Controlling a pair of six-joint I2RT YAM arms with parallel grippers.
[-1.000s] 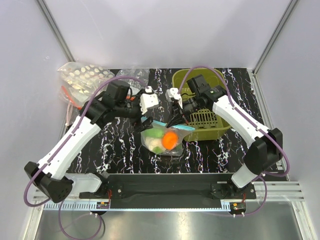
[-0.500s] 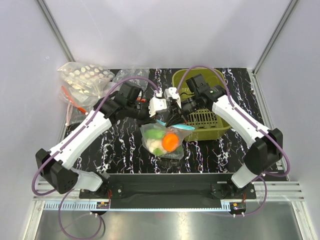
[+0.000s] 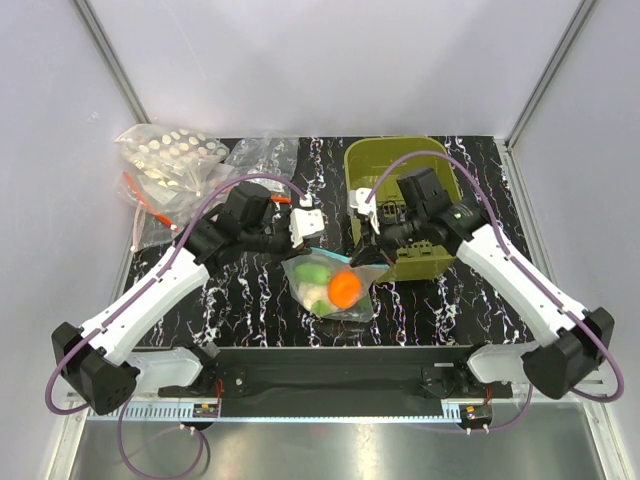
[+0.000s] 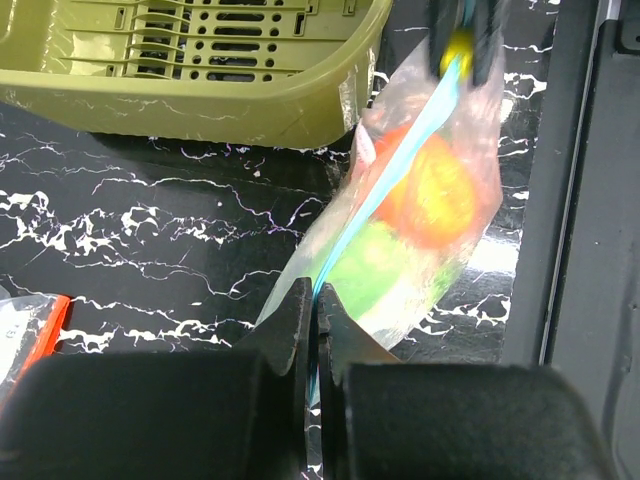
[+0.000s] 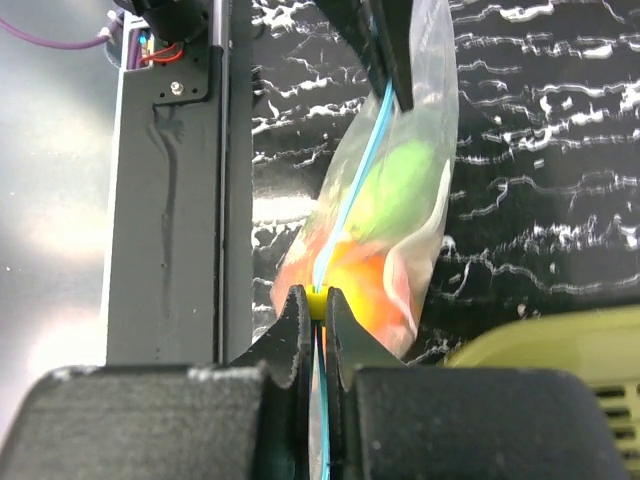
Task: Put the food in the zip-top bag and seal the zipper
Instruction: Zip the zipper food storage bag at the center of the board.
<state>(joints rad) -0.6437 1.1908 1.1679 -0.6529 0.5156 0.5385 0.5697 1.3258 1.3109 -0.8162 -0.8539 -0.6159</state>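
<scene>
The left gripper (image 4: pixel 315 300) and right gripper (image 5: pixel 322 300) each clamp the zipper (image 4: pixel 400 160) at opposite ends of the zip-top bag (image 3: pixel 335 285). The food (image 3: pixel 345 289) sits inside, by the middle of the table's (image 3: pixel 450 300) near edge.

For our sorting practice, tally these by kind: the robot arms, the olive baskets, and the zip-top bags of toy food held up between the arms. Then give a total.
robot arms: 2
olive basket: 1
zip-top bag of toy food, held between the arms: 1
Total: 4
</scene>
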